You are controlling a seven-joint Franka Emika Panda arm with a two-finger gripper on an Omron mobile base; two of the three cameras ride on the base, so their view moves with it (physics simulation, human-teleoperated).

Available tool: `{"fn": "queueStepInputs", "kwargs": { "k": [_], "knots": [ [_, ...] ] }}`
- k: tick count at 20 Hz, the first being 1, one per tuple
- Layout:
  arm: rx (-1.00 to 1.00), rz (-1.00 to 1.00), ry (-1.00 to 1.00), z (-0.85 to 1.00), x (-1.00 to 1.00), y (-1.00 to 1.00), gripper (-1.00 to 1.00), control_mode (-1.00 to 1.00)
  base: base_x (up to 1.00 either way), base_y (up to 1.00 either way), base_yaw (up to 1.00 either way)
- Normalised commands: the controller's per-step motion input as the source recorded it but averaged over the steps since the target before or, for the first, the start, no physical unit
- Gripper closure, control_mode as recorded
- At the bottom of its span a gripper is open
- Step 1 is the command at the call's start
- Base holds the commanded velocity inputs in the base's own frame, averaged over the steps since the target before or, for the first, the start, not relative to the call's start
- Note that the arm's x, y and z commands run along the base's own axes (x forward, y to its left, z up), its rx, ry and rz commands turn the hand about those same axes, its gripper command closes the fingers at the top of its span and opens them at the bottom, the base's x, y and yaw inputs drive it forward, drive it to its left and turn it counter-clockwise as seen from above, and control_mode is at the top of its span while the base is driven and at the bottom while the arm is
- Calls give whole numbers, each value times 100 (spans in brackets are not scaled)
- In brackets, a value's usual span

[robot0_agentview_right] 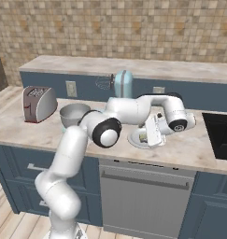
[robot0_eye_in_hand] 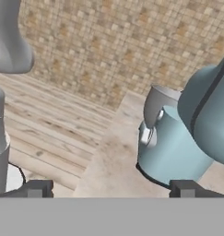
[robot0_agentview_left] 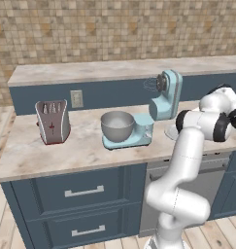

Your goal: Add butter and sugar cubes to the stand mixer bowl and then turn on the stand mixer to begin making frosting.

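- the counter (robot0_agentview_left: 66, 151) is pale marbled stone, on dark blue cabinets with grey bar handles; a raised ledge of the same stone runs behind it.
- the wall behind is small tan and brown tiles, and the floor is light wood planks.
- a dishwasher (robot0_agentview_right: 145, 196) front of grey metal sits under the counter, and the dark sink (robot0_agentview_right: 220, 135) is at the right edge in the right base view.
- an outlet (robot0_agentview_left: 76, 98) is on the blue back panel, next to the toaster.
- the toaster (robot0_agentview_left: 53, 121) is grey with a red mark on its front; i cannot read it as writing.
- no other label or brand is readable.
- the mixer (robot0_agentview_left: 160, 104) is light blue, with its head tilted up and the whisk (robot0_agentview_left: 151, 84) in the air.
- the bowl (robot0_agentview_left: 117, 125) of grey metal sits on the mixer base; it looks empty in the left base view.
- a white plate (robot0_agentview_right: 136, 138) lies on the counter just right of the mixer, partly hidden by the hand.
- something small and pale lies on the plate, maybe the butter (robot0_agentview_right: 143, 137); the sugar cubes i cannot make out.
- the gripper (robot0_eye_in_hand: 111, 188) is over the plate, with jaws wide apart and nothing between them.
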Motion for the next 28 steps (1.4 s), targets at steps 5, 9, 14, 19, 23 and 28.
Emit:
{"fn": "queueStepInputs", "kwargs": {
  "k": [5, 9, 14, 19, 23, 28],
  "knots": [
    [0, -6, -1, -6, 2, 28, -100, -100, 0, 0, 0],
    [0, -9, -7, 0, 0, 2, -100, -100, 0, 0, 0],
    [-10, -13, -14, 0, 0, 2, -100, -100, 0, 0, 0],
    [-22, -11, -12, 0, 8, 1, -100, -100, 0, 0, 0],
    [-24, -5, -2, 0, 17, 0, -100, -100, 0, 0, 0],
    [-18, 0, 0, 0, 22, 0, -100, -100, 0, 0, 0]
  ]
}}
